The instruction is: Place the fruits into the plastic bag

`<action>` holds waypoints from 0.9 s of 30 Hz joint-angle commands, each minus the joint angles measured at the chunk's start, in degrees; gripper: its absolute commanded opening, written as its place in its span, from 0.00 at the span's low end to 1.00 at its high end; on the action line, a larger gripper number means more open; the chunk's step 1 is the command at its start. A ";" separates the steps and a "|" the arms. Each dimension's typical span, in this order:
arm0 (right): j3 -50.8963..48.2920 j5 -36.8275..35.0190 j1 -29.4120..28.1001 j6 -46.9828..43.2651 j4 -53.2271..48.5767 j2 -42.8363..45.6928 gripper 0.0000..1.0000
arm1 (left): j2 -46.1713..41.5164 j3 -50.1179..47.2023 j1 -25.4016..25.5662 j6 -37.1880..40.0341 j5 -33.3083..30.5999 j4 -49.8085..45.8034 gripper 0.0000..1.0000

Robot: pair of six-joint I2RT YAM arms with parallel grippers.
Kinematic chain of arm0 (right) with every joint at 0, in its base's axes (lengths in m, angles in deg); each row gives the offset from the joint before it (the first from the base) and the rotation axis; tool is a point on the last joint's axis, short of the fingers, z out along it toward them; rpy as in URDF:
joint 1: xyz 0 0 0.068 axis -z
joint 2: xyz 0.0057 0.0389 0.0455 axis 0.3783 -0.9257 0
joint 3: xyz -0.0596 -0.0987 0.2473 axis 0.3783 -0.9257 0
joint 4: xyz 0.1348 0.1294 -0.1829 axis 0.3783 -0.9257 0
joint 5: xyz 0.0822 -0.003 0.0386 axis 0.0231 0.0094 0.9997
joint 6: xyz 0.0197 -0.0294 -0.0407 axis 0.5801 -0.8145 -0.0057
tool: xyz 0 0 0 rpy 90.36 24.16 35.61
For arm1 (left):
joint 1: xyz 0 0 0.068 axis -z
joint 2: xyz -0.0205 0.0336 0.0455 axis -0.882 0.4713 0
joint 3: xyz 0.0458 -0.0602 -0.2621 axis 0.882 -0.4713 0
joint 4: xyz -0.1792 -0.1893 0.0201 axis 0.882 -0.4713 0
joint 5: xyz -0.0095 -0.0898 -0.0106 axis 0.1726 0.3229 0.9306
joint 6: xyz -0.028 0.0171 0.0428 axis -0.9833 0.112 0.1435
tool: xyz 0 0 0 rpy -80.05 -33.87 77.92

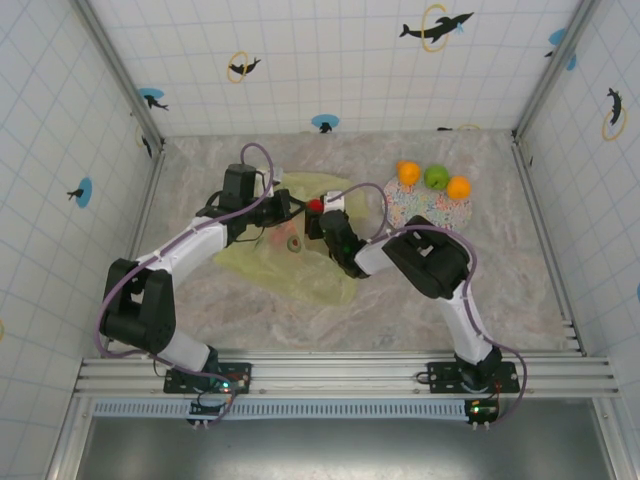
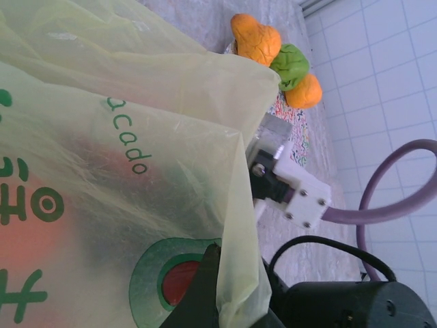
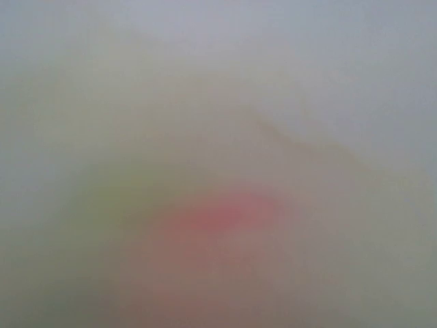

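The plastic bag lay mid-tabletop; the left gripper was clamped shut on the film's edge, lifting the mouth, presumably so fruit could go in; at that mouth a red fruit sat against the right gripper, whose grip I could not tell; right of the bag, well apart, orange fruits and a green fruit waited on the speckled plate. The left wrist view showed the bag's lettering close up; the right wrist view gave a pink blur in yellowish haze.
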State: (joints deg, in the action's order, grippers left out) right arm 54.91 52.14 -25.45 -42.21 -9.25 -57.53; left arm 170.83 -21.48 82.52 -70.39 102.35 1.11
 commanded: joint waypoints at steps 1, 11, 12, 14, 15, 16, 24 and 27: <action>4.66 -1.48 -0.31 2.78 1.35 -2.74 0.69 | -1.11 -0.17 0.45 -0.34 1.11 1.34 0.00; -0.42 6.47 1.32 -1.54 0.71 2.79 0.92 | -1.37 -0.08 0.45 -0.32 0.93 1.17 0.00; -1.47 7.41 1.42 -1.99 0.71 3.85 0.93 | -1.39 -0.08 0.46 -0.26 0.87 1.16 0.00; -3.99 9.50 1.75 -2.76 0.54 6.29 0.93 | -1.37 -0.08 0.45 -0.31 0.86 1.17 0.00; -5.06 10.25 1.85 -3.10 0.23 7.48 0.94 | -1.37 -0.08 0.45 -0.32 0.79 1.19 0.00; -6.18 11.06 2.12 -3.21 -0.28 8.68 0.94 | -1.38 -0.08 0.40 -0.24 0.71 1.08 0.00; -15.37 30.42 6.07 -5.25 -3.43 17.84 0.92 | -1.30 -0.08 0.44 -0.05 0.35 0.90 0.00; -18.46 37.57 8.07 -7.14 -5.97 21.55 0.91 | -1.33 -0.04 0.38 -0.06 0.26 0.81 0.00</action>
State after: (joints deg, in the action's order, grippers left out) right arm 38.93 79.29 -18.74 -46.91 -12.53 -39.67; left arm 170.83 -21.48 82.52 -70.37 102.28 1.08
